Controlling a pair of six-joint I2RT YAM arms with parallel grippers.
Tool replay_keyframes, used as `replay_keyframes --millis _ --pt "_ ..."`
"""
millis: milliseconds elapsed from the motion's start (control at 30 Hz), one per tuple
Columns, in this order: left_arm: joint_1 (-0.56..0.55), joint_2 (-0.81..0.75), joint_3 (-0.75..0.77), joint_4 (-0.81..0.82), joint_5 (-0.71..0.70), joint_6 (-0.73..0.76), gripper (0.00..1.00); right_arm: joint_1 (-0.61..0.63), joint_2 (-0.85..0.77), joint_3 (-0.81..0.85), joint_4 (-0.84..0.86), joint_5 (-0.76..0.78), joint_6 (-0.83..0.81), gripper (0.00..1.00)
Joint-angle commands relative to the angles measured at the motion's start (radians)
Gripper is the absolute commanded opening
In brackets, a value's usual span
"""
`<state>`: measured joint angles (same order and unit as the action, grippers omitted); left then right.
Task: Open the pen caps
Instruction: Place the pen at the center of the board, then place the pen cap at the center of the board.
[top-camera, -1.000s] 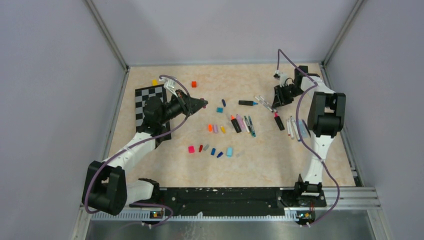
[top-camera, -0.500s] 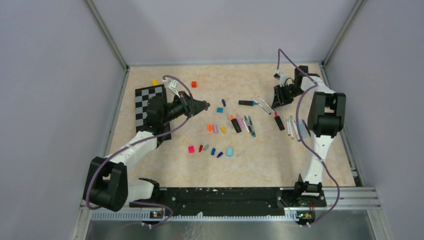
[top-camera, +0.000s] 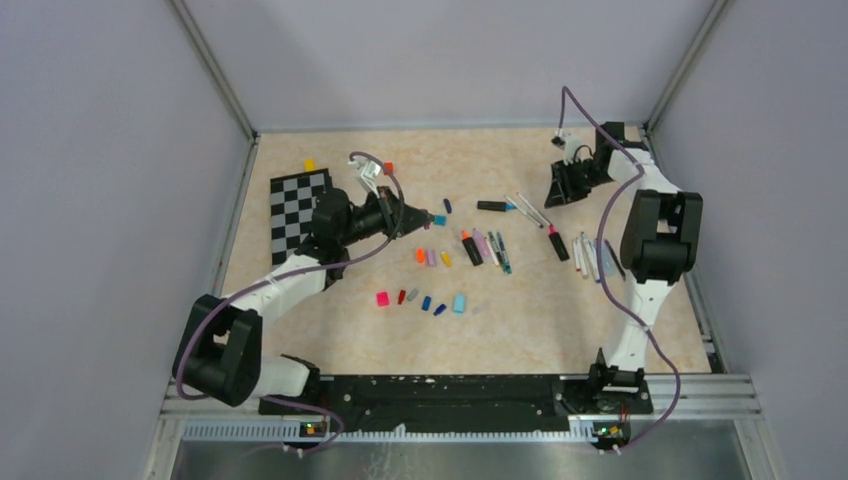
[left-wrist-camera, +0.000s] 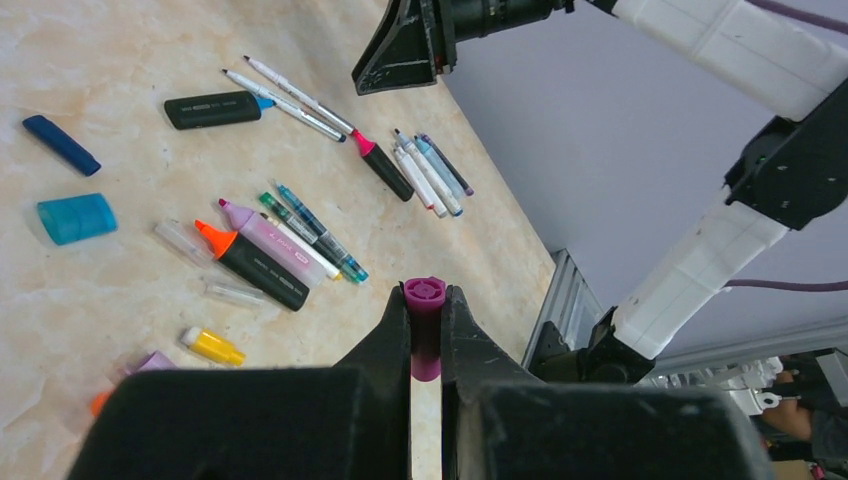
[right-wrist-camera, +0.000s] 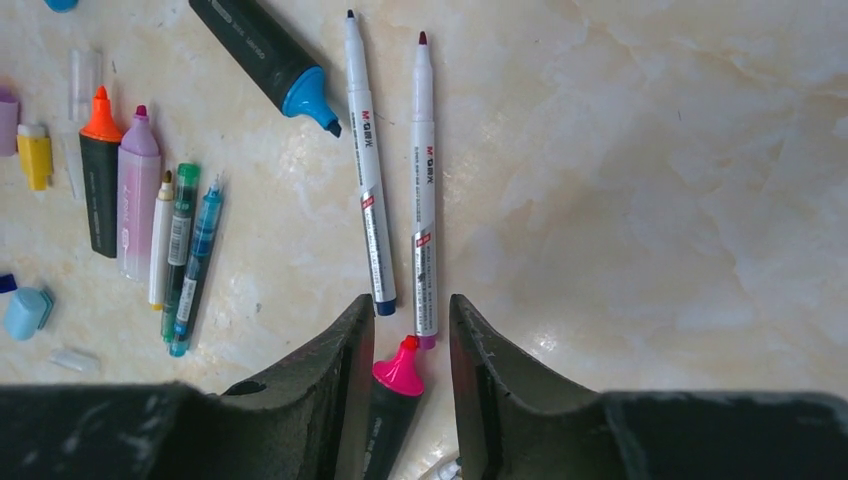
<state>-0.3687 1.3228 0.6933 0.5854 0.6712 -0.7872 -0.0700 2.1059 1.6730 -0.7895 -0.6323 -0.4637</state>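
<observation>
Between left jaws, purple cap (left-wrist-camera: 425, 318), sides half-hidden.

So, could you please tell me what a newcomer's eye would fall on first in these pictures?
A purple cap pinched between the left jaws stands out first in the left wrist view. Next come the uncapped pens and bright loose caps strewn across mid-table, with a black-and-white checkerboard at the left.
</observation>
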Motion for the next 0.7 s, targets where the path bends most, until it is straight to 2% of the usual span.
replay_keyframes --millis 0,300,533,667 --pt "-0.051 0.053 0.098 -0.078 -0.054 0.09 0.0 -0.001 -0.102 -0.044 0.027 -0.031 -0.017 0.33" --pt "-0.175 0.258 0.384 -0.424 -0.293 0.281 0.0 -0.021 -0.273 -0.251 0.11 -0.158 -0.014 0.33" --pt "-0.2 0.504 0.647 -0.665 -0.507 0.284 0.0 -0.054 -0.444 -0.414 0.18 -0.252 0.007 0.33" --pt "-0.216 0.659 0.888 -0.842 -0.611 0.276 0.0 -0.08 -0.522 -0.476 0.231 -0.292 0.036 0.33"
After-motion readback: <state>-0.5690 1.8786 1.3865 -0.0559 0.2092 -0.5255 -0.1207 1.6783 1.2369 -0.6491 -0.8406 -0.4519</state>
